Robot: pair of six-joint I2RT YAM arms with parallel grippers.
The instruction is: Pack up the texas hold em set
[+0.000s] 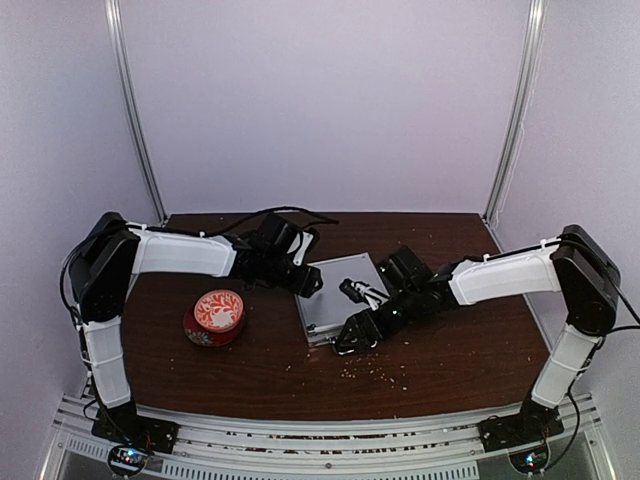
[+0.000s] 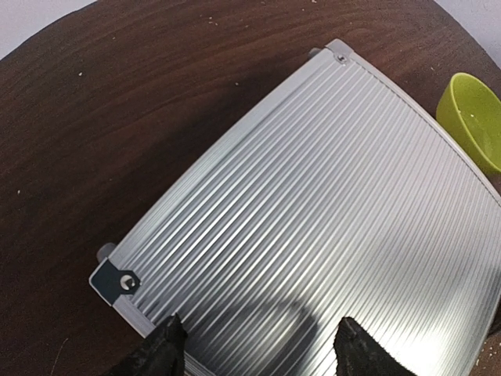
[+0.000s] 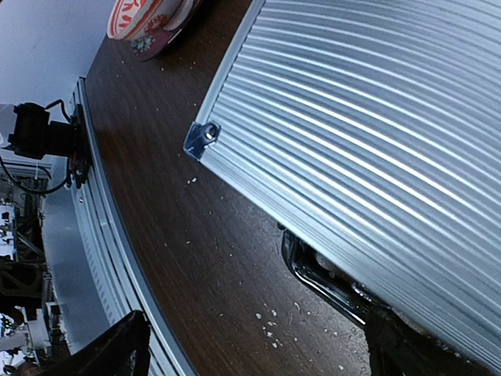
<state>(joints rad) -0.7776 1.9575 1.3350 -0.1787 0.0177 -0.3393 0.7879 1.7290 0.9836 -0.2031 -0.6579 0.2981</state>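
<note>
The texas hold em set shows only as its silver ribbed aluminium case [image 1: 338,296], lying shut and flat in the middle of the brown table; chips, cards and dice are out of view. My left gripper [image 1: 310,281] hovers over the case's far-left edge. In the left wrist view it [image 2: 260,348] stands open above the ribbed lid [image 2: 313,211], holding nothing. My right gripper [image 1: 352,336] is at the case's near edge. In the right wrist view it [image 3: 254,348] is wide open over the table, one finger beside the black handle [image 3: 325,280] under the case [image 3: 376,117].
A red-and-white patterned bowl on a dark red plate stands left of the case, also seen in the right wrist view. A lime-green bowl [image 2: 473,117] sits to the right of the case. Crumbs lie scattered near the table's metal front rail [image 3: 102,235].
</note>
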